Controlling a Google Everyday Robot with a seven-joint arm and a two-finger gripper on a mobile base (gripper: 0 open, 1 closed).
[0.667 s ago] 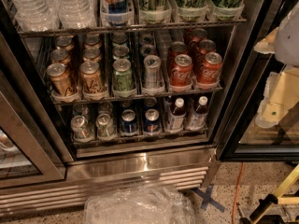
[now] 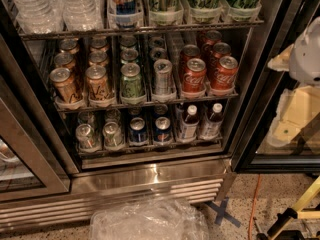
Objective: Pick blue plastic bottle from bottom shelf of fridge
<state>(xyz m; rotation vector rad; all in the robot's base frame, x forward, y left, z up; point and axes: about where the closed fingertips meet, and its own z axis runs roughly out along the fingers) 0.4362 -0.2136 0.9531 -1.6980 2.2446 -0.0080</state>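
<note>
On bottom shelf (image 2: 150,147), blue plastic bottle (image 2: 189,123) at 9 o'clock of gripper (image 2: 295,110), well apart, gripper at right edge, open

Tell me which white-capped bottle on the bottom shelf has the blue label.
Neither, next to the blue cans; both are dark, reddish bottles with pale labels. The gripper is at the far right, away from both.
</note>
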